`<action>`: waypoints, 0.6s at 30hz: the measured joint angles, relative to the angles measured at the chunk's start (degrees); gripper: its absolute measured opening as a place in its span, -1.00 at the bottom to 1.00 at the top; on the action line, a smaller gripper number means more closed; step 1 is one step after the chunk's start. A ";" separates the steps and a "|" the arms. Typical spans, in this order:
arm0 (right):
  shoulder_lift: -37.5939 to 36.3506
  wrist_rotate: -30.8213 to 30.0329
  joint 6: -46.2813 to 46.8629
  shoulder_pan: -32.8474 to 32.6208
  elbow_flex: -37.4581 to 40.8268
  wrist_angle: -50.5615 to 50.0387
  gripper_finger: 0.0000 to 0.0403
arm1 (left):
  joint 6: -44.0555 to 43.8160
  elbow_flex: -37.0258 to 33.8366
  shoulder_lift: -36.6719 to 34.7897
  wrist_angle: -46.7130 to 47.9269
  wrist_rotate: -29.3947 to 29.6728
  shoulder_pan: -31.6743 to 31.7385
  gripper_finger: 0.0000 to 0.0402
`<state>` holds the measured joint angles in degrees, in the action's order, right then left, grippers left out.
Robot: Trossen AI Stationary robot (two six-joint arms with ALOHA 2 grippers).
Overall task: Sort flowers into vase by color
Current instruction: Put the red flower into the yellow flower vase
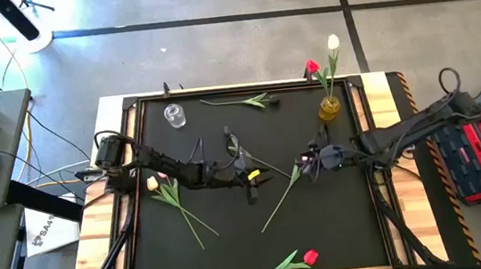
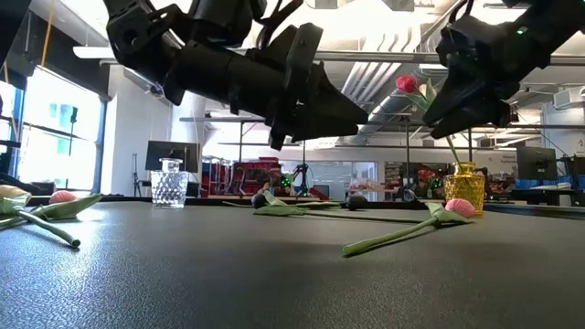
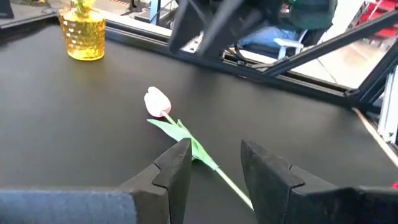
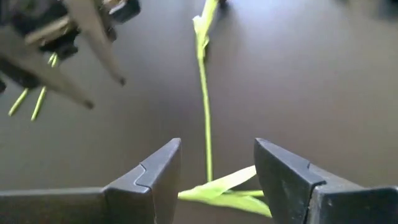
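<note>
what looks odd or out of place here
Nothing is spilled or broken. The yellow vase holds a red tulip and a white tulip together, mixed colors. The clear vase holds nothing.

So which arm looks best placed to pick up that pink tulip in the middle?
Probably the right: its open end effector hovers over the pink tulip. The left end effector is open and faces it from farther off.

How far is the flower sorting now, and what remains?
Done: the yellow vase holds a red and a white tulip. In hand: nothing yet; the left gripper and right gripper are both open above the pink tulip. Left: the glass vase looks empty, and several tulips lie on the table, including a red tulip.
</note>
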<state>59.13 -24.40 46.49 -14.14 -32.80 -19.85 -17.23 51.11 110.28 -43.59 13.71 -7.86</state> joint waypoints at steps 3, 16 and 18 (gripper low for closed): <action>3.08 -0.16 0.08 -2.74 0.00 3.04 -0.07 | -2.76 0.00 0.00 0.02 1.46 -0.93 -0.36; 18.74 3.01 -5.83 -8.36 -0.02 29.07 -0.07 | -2.54 4.43 0.02 6.51 3.37 -5.76 -0.36; 19.60 3.48 -6.01 -8.96 -0.02 30.47 -0.07 | -1.49 7.44 0.02 11.01 3.40 -6.43 -0.36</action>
<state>78.73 -20.92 40.48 -23.09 -32.82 10.62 -18.72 58.55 110.30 -32.59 17.10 -14.29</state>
